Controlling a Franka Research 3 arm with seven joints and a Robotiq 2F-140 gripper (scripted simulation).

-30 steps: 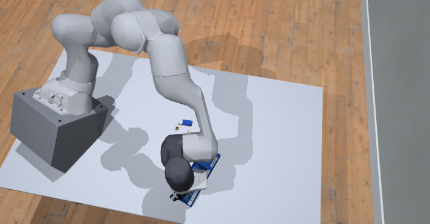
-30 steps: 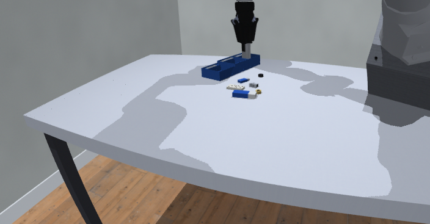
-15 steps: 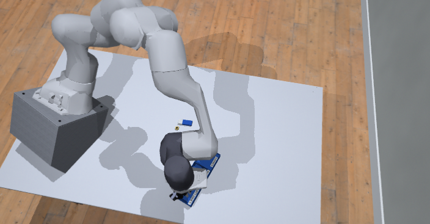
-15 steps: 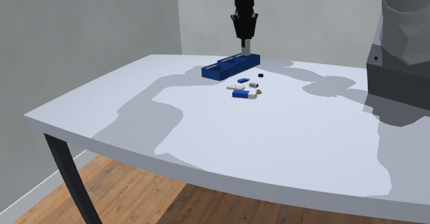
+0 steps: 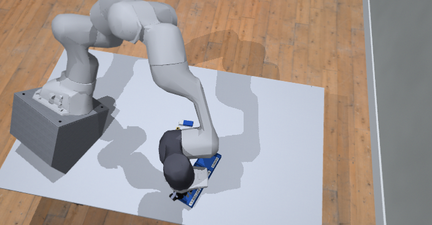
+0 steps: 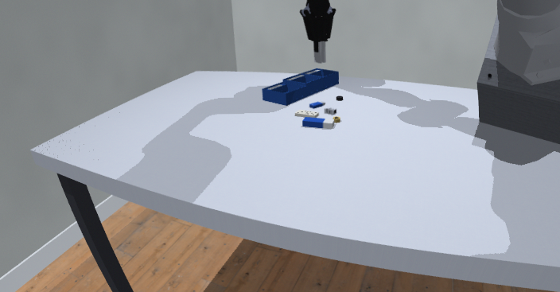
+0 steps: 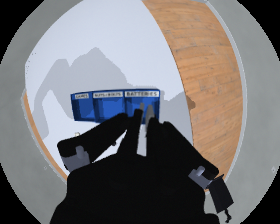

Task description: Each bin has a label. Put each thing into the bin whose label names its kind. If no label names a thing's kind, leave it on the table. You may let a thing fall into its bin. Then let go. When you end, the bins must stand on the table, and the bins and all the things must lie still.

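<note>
My gripper [image 6: 320, 61] [image 7: 144, 110] is shut, with nothing visible between its fingertips, above the joined blue bins. In the wrist view the bins are GAMES [image 7: 83, 117], NUTS+BOLTS [image 7: 108, 114] and BATTERIES [image 7: 131, 104]; the fingertips overlap BATTERIES. Their contents cannot be made out. On the table are a blue-and-white eraser [image 5: 188, 123] [image 6: 313, 122], a brass nut-like ring [image 5: 177, 128] [image 6: 336, 119], a white dotted domino [image 6: 306, 114], a small grey-and-black piece [image 6: 330, 111], a small blue piece [image 6: 316, 105] and a black disc [image 6: 340, 98].
The arm [image 5: 200, 143] hides part of the bins and several small things in the top view. The small things lie close together beside the bin row. The grey robot base [image 5: 37, 129] stands at the left of the table in that view.
</note>
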